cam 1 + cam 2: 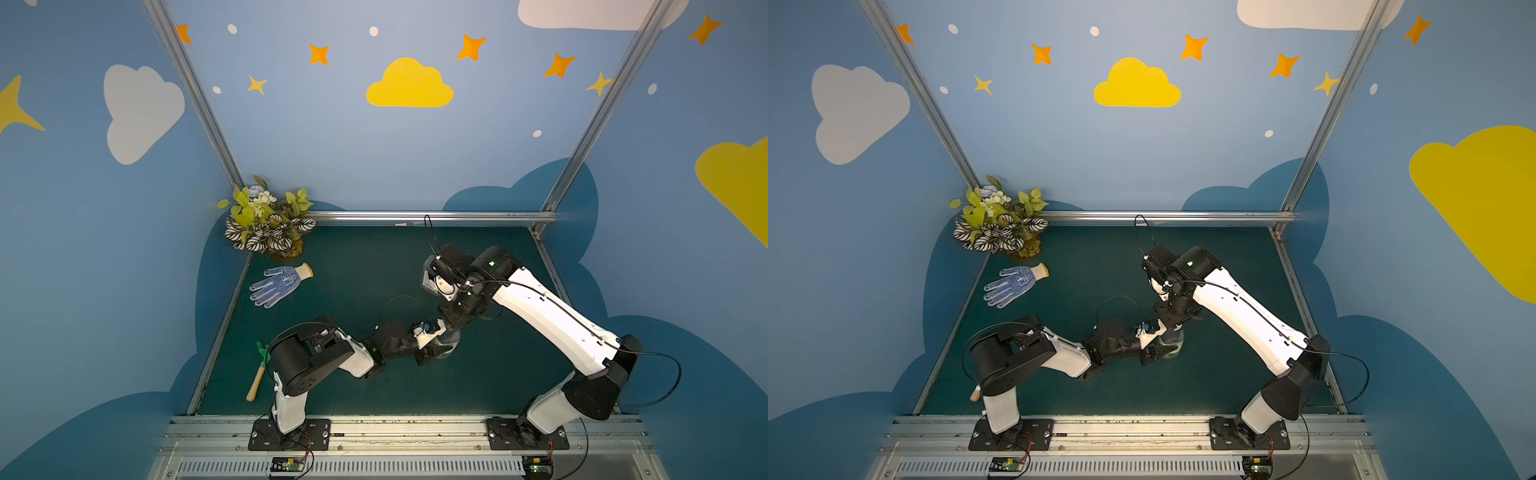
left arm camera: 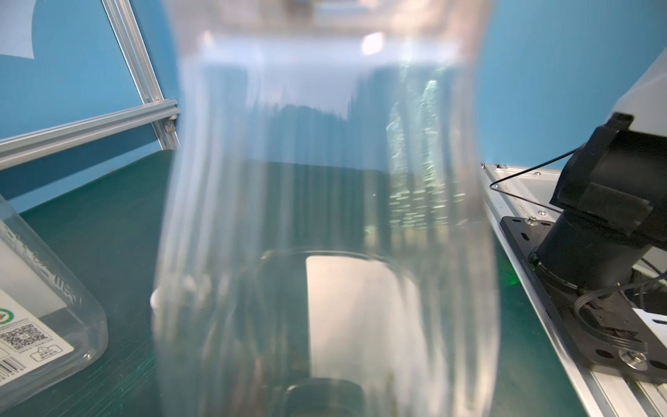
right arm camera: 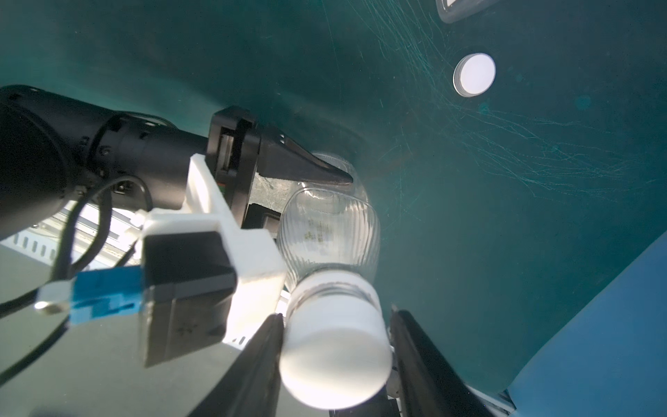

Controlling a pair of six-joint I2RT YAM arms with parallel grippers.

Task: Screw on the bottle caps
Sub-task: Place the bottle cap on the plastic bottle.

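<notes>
Mid-table, my left gripper (image 1: 434, 345) is shut on the slim ribbed clear bottle (image 1: 451, 343), which stands upright. The bottle (image 2: 325, 180) fills the left wrist view as a blur. In the right wrist view a white cap (image 3: 335, 346) sits on this bottle's neck. My right gripper (image 3: 337, 314) hangs over it, open. One jaw touches the cap's side and the other stands a sliver off. The other cap (image 3: 474, 74) lies flat on the mat. The squat square bottle (image 2: 36, 307) stands beyond it, half hidden behind my right wrist in a top view (image 1: 428, 280).
A dotted work glove (image 1: 280, 284) lies at the left. A potted plant (image 1: 266, 222) fills the back left corner. A wooden-handled garden tool (image 1: 257, 380) lies near my left arm. Metal rails edge the green mat (image 1: 357, 266).
</notes>
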